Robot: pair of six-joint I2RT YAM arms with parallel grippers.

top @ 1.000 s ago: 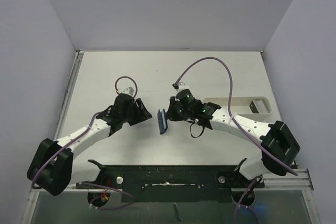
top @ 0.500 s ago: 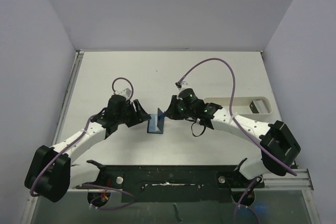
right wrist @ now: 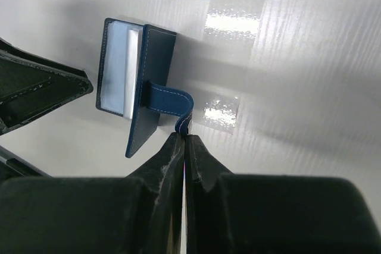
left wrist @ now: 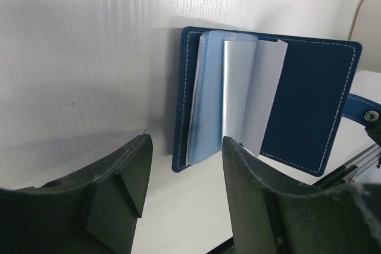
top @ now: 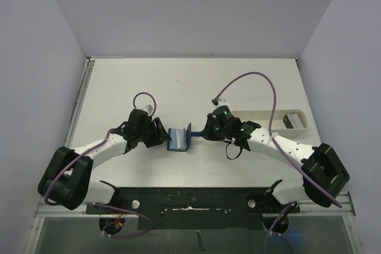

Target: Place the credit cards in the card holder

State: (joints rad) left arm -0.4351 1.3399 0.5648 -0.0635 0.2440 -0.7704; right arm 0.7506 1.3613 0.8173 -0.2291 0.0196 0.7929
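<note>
Evidently the card holder (top: 179, 139) lay open on the table (top: 238, 81), directly between the two grippers; its spine ran away from the arms' bases, one leaf flat and the navy cover raised to the right. The right gripper (top: 200, 132) was clamped on the tip of the holder's strap (right wrist: 169, 99), holding that cover up; the left gripper (top: 162, 137) stood spread and empty just beside the flat leaf, the light blue pockets (left wrist: 208, 99) facing it. The right arm nevertheless looked the better placed to feed the pockets; no credit card showed plainly, though a small dark thing (top: 292, 119) sat in the white tray (top: 256, 115) well off to the right, nearer the right arm.
</note>
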